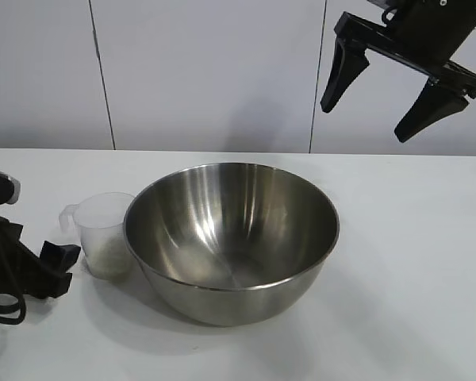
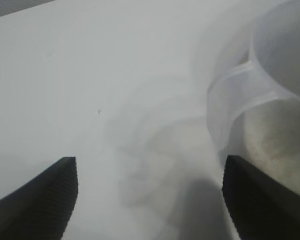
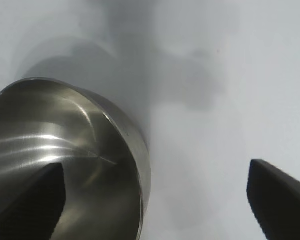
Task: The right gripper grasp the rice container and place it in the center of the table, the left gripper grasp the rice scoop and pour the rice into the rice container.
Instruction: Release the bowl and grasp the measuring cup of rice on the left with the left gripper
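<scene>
The big steel bowl (image 1: 232, 242) sits nearest me, upright around the middle of the white worktop (image 1: 412, 262), its shiny inside bare as far as I can see. Just beside it, on the left arm's side, stands the small clear plastic cup (image 1: 105, 234), upright, so close to the bowl's wall that I cannot say whether they touch. A pale layer of rice (image 1: 109, 258) lies in the bottom of the cup, and its little handle (image 1: 67, 214) sticks out away from the bowl.

Low at that same side, the left pincer (image 1: 62, 258) reaches in close to the worktop, with its dark tip right by the base of the cup. From the camera on that wrist, the left pincer (image 2: 150, 200) is spread wide and holds nothing; the cup (image 2: 270, 100) with its handle loop stands just past one finger (image 2: 255, 200), while the other finger (image 2: 45, 195) has only bare worktop ahead of it.

Farther back and well above everything, the right pincer (image 1: 393, 91) hangs in the air before the pale wall panels (image 1: 206, 71), tilted downward, its two long fingers splayed apart and gripping nothing. Its own wrist camera looks down past the fingers (image 3: 280, 195) onto the bowl's rim (image 3: 132, 145) and the worktop beside it.
</scene>
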`<action>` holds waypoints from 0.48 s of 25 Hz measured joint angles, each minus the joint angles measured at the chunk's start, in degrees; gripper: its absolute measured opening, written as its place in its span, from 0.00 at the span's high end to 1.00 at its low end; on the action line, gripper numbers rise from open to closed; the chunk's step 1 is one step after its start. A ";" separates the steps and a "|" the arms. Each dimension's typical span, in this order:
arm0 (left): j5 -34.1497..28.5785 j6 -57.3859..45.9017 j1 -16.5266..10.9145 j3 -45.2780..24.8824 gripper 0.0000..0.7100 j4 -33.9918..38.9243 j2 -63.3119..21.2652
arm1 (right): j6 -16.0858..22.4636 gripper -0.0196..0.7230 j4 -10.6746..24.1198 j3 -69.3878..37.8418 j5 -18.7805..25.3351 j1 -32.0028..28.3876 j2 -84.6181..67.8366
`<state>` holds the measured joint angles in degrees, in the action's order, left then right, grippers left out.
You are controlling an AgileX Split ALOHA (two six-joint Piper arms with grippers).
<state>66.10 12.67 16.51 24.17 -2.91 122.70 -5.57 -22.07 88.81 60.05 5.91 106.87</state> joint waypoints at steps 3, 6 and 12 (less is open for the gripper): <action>0.06 -0.58 0.00 0.48 0.19 0.06 0.00 | 0.00 0.05 0.00 0.00 0.00 0.00 0.00; 0.06 -1.14 0.00 1.52 0.19 0.17 0.00 | 0.00 0.05 0.00 0.00 0.00 0.00 0.00; 0.07 -1.44 0.00 2.66 0.20 0.19 0.00 | 0.00 0.05 0.00 0.00 0.00 0.00 0.00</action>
<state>66.17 11.23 16.51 26.83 -2.72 122.70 -5.57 -22.07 88.81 60.05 5.91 106.87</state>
